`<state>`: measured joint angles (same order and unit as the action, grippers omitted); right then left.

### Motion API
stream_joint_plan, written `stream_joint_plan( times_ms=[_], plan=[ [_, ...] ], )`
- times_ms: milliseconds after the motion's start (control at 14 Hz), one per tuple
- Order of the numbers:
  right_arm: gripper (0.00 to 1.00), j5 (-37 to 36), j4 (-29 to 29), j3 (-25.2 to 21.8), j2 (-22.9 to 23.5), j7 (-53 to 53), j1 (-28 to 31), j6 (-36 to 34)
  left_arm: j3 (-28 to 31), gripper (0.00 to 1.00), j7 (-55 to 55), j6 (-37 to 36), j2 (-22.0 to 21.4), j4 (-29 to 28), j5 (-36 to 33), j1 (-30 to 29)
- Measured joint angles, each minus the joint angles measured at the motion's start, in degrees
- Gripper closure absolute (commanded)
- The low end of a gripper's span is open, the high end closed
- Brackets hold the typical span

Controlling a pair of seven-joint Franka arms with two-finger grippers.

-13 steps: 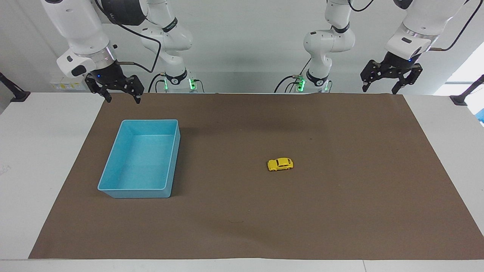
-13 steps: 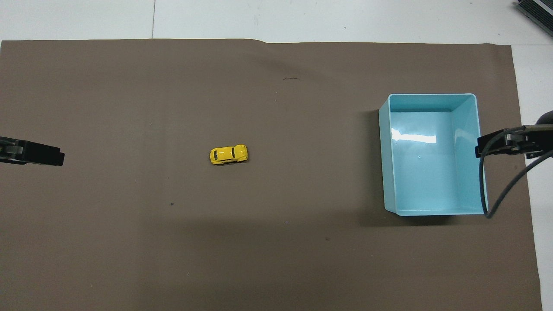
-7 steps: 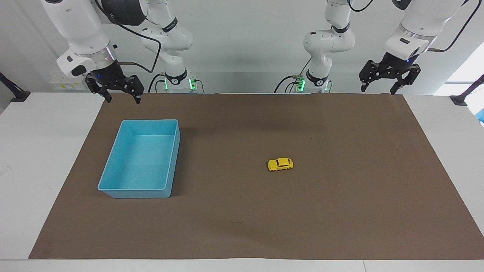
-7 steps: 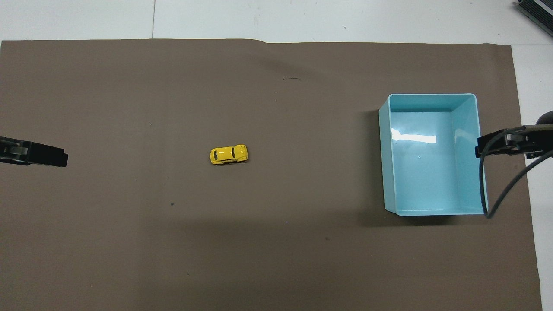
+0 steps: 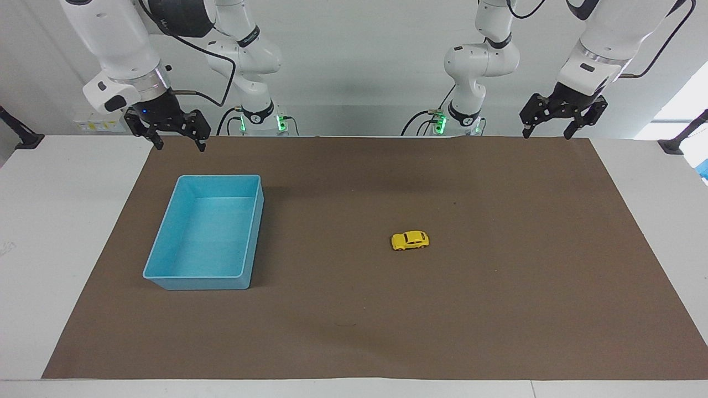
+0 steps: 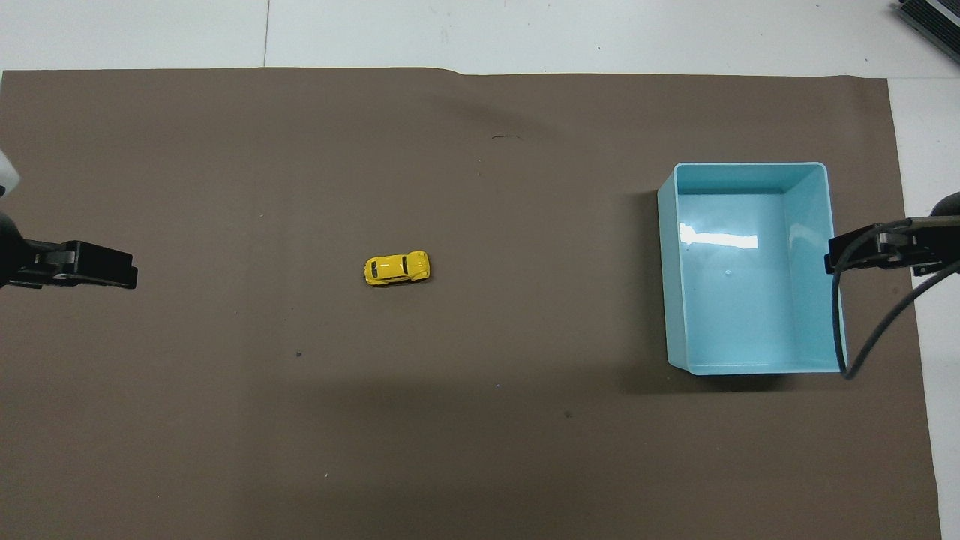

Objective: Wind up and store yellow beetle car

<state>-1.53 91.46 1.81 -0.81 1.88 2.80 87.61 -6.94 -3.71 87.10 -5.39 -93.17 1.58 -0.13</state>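
facing view: set high across the table, looking down toward the robots, arm bases along the top of the frame. overhead view: set high above the robots' end, looking steeply down and forward. both from a distance, half a turn apart. shared: brown mat [image 5: 498, 309] [image 6: 225, 450], blue bin [image 5: 166, 237] [image 6: 814, 225], yellow beetle car [image 5: 410, 240] [image 6: 397, 268].

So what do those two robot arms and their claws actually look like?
Both arms are glossy white with rounded joints and black bands, black cables looping along them, and green lights at the bases. The left gripper and right gripper are black, two-fingered claws with a small blue light.
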Motion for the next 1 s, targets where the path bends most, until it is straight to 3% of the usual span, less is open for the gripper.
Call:
stream_joint_plan(
  times_ms=[427, 997],
  plan=[
    [0.0, 0.0, 0.0, 0.0, 0.0, 0.0, 0.0, 0.0, -0.5, 0.0, -8.3, 1.4, 0.2, -3.0, 0.4, 1.5],
    [0.0, 0.0, 0.0, 0.0, 0.0, 0.0, 0.0, 0.0, -0.6, 0.0, -40.6, 4.5, 0.3, -5.5, 3.7, 3.6]
  ],
)
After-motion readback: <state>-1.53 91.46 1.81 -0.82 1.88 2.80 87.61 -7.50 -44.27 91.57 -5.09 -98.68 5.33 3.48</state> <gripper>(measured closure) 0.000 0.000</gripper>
